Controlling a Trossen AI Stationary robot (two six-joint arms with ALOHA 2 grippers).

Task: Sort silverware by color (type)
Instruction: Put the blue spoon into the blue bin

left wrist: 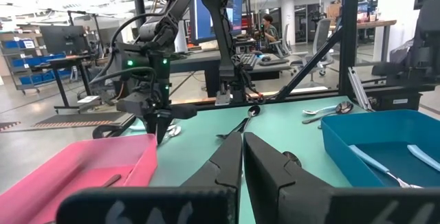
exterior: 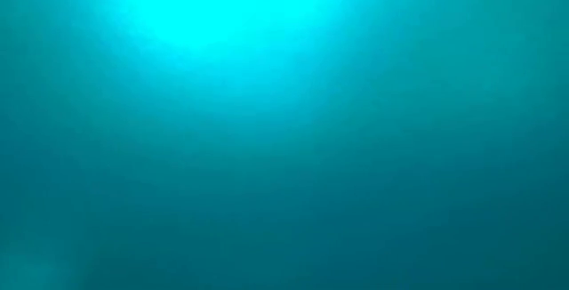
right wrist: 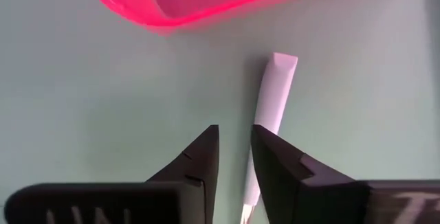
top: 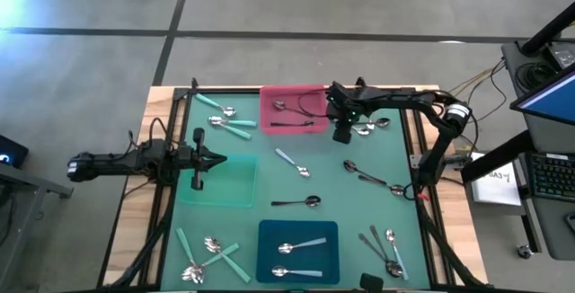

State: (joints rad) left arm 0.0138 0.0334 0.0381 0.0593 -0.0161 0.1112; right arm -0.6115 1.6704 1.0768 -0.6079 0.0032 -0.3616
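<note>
Spoons lie scattered on the green mat: mint-handled ones far left [top: 226, 120] and near left [top: 212, 257], a pale-blue one mid-table [top: 292, 163], dark ones [top: 297, 201] [top: 370, 176] [top: 383, 250]. The pink tray [top: 316, 95] holds dark spoons and the blue tray [top: 269, 230] holds two pale-blue ones. My right gripper [top: 342, 134] [right wrist: 235, 141] points down beside the pink tray's right edge, fingers a little apart, over a pale spoon handle [right wrist: 278, 86] lying on the mat. My left gripper [top: 220, 159] [left wrist: 242, 148] hovers shut at the green tray's [top: 238, 190] left edge. The low view shows only a teal glow. My right gripper stands from above over the narrow end of the pale handle [right wrist: 246, 207], which shows through the gap between the fingers and runs on behind one fingertip [right wrist: 271, 155]. Whether the fingers touch it, I cannot tell. The handle lies flat on the mat.
More spoons [top: 368, 127] lie just right of my right gripper. A black frame [top: 171, 149] runs around the mat. The pink tray's wall [right wrist: 206, 11] is close to the right fingers. Desks, monitors and a seated person [left wrist: 269, 28] are beyond the table.
</note>
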